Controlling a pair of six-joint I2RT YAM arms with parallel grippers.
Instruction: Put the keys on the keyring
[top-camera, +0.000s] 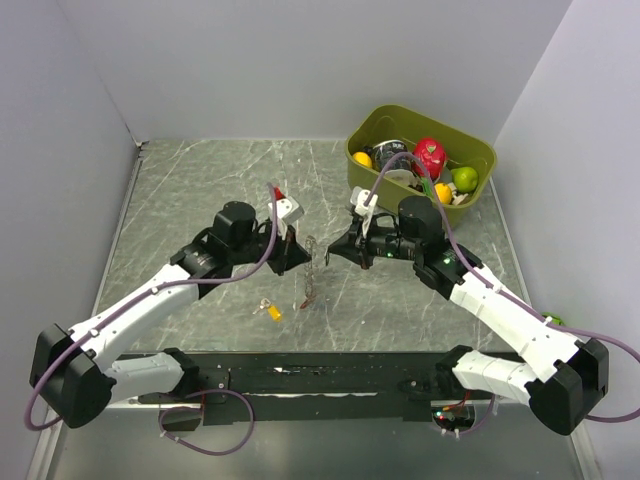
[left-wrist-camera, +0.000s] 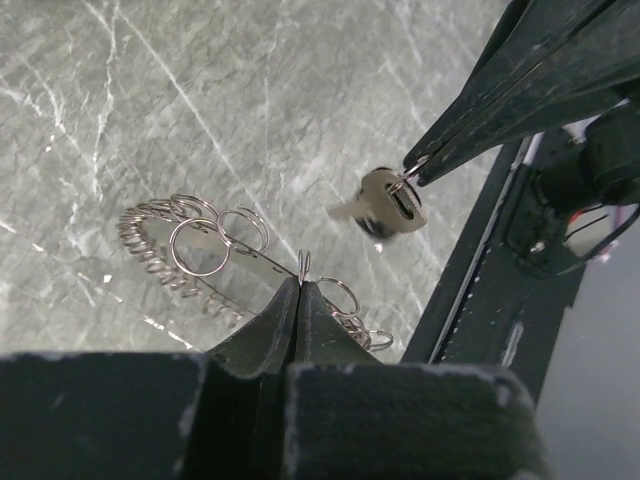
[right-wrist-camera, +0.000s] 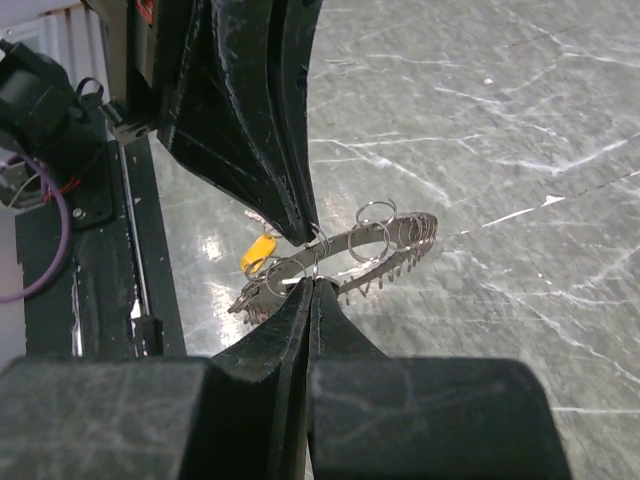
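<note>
Between the two arms, above the middle of the tabletop (top-camera: 200, 180), the keyring (left-wrist-camera: 245, 260) hangs as a thin metal band crowded with small split rings. My left pincer (left-wrist-camera: 301, 285) is closed right down, its tips nipping one of those small rings at the band's edge. My right pincer (right-wrist-camera: 313, 285) is closed just as far. In the left wrist view its tips clamp a small wire ring through the head of a silver key (left-wrist-camera: 385, 205), which dangles near the band and, as far as I can tell, apart from it (the key is blurred, so I can't call its cap colour). A yellow key (top-camera: 272, 312) lies on the tabletop nearer the arm bases, on the left arm's side, well apart from both pincers.

As I judge it, everything here is light, hard and slick. The band will likely swing and twist about the single pinched ring. The split rings look springy and should resist opening, and a key gripped at its tip can pivot or slip. I'd hold a key by its flat head, faces square to the pads and the hole left clear. I'd hold the ring away from its split end. The yellow key I'd take by its cap, where plastic should grip better than bare metal.
</note>
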